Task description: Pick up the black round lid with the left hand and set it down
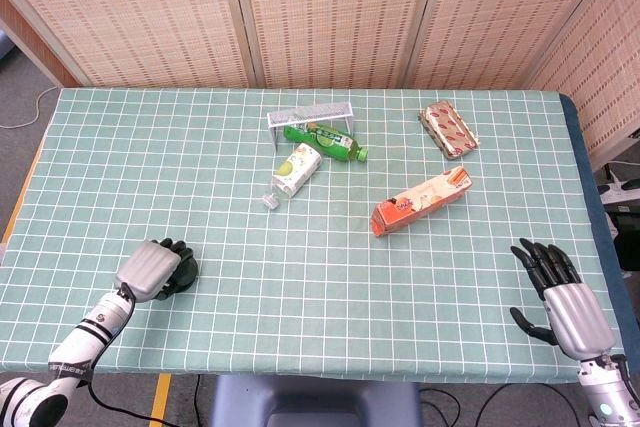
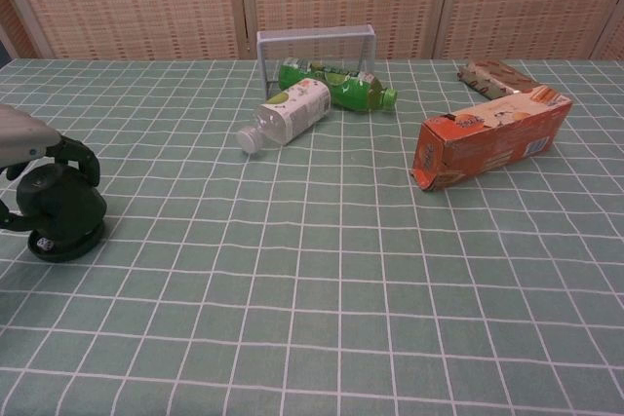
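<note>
The black round lid [image 2: 64, 219] is at the table's front left, also seen as the dark lid [image 1: 186, 273] in the head view. My left hand [image 1: 150, 269] comes at it from the left, and its dark fingers [image 2: 76, 157] curl over the top and grip it. The lid looks tipped, with its near edge just off its black tray. My right hand [image 1: 557, 291] is held up over the front right corner, fingers spread, holding nothing. It does not show in the chest view.
A white bottle [image 2: 288, 113] and a green bottle [image 2: 336, 88] lie by a small grey wire rack [image 2: 314, 38] at the back centre. An orange carton [image 2: 490, 136] lies to the right, a brown packet [image 2: 494, 77] behind it.
</note>
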`<act>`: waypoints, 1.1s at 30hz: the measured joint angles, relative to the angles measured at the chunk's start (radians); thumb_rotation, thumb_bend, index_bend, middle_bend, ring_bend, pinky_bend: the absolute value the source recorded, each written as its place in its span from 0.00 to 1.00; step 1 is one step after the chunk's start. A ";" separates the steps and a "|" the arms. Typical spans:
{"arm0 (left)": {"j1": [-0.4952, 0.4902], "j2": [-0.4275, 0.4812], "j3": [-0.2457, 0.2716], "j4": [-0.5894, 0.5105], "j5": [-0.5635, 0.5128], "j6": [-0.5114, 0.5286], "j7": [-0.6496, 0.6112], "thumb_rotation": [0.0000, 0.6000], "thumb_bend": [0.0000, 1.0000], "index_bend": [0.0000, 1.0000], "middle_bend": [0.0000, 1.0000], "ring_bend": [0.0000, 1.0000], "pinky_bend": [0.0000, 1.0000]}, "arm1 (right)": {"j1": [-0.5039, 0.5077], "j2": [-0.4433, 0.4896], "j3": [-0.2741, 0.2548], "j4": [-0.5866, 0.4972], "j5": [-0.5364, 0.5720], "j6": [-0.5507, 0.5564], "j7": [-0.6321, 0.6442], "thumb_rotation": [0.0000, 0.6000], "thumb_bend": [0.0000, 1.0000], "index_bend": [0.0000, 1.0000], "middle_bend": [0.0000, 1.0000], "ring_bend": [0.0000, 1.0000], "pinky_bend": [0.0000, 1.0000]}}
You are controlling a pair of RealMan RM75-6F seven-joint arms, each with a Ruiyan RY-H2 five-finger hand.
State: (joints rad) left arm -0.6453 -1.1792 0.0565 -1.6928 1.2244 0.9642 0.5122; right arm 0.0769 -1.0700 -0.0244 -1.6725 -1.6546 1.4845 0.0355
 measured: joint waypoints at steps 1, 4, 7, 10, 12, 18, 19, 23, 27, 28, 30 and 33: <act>0.001 0.001 -0.001 0.001 0.002 0.001 -0.001 1.00 0.36 0.43 0.56 0.53 0.54 | 0.000 0.000 0.000 0.000 0.000 0.000 0.000 1.00 0.23 0.00 0.00 0.00 0.00; 0.002 0.003 -0.008 0.007 0.003 0.005 -0.008 1.00 0.36 0.43 0.56 0.53 0.53 | 0.000 -0.001 0.000 0.000 0.001 -0.001 -0.001 1.00 0.23 0.00 0.00 0.00 0.00; 0.001 0.003 -0.027 0.037 -0.022 0.005 -0.022 1.00 0.36 0.43 0.56 0.53 0.53 | -0.001 0.000 0.001 -0.001 0.003 0.000 -0.006 1.00 0.23 0.00 0.00 0.00 0.00; -0.002 0.001 -0.044 0.072 -0.048 -0.009 -0.051 1.00 0.36 0.43 0.55 0.53 0.54 | -0.001 0.000 0.002 -0.002 0.006 0.000 -0.011 1.00 0.23 0.00 0.00 0.00 0.00; -0.003 -0.003 -0.053 0.093 -0.064 -0.025 -0.074 1.00 0.37 0.43 0.55 0.53 0.54 | 0.000 -0.001 0.002 -0.001 0.007 -0.003 -0.015 1.00 0.23 0.00 0.00 0.00 0.00; -0.009 -0.029 -0.056 0.172 -0.115 -0.062 -0.061 1.00 0.36 0.37 0.51 0.51 0.47 | 0.000 -0.001 0.003 -0.002 0.009 -0.004 -0.017 1.00 0.23 0.00 0.00 0.00 0.00; -0.010 -0.034 -0.056 0.184 -0.127 -0.068 -0.055 1.00 0.36 0.35 0.50 0.50 0.46 | 0.000 -0.001 0.004 -0.002 0.010 -0.004 -0.016 1.00 0.23 0.00 0.00 0.00 0.00; -0.014 -0.053 -0.055 0.224 -0.181 -0.095 -0.033 1.00 0.36 0.20 0.23 0.26 0.37 | 0.000 0.000 0.004 -0.002 0.010 -0.003 -0.015 1.00 0.23 0.00 0.00 0.00 0.00; -0.016 -0.063 -0.053 0.245 -0.209 -0.108 -0.011 1.00 0.36 0.04 0.01 0.03 0.31 | -0.001 -0.002 0.003 -0.001 0.008 -0.002 -0.018 1.00 0.23 0.00 0.00 0.00 0.00; -0.016 -0.062 -0.053 0.244 -0.211 -0.110 -0.014 1.00 0.36 0.01 0.00 0.01 0.29 | -0.001 -0.002 0.003 -0.001 0.009 -0.004 -0.020 1.00 0.23 0.00 0.00 0.00 0.00; -0.016 -0.060 -0.052 0.237 -0.221 -0.116 -0.019 1.00 0.36 0.00 0.00 0.00 0.27 | 0.001 -0.004 0.003 -0.001 0.010 -0.008 -0.023 1.00 0.23 0.00 0.00 0.00 0.00; -0.012 -0.058 -0.053 0.232 -0.218 -0.110 -0.027 1.00 0.36 0.00 0.00 0.00 0.24 | 0.001 -0.005 0.001 0.000 0.008 -0.010 -0.025 1.00 0.23 0.00 0.00 0.00 0.00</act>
State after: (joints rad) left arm -0.6576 -1.2370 0.0034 -1.4607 1.0066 0.8542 0.4856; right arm 0.0781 -1.0750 -0.0238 -1.6729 -1.6471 1.4744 0.0102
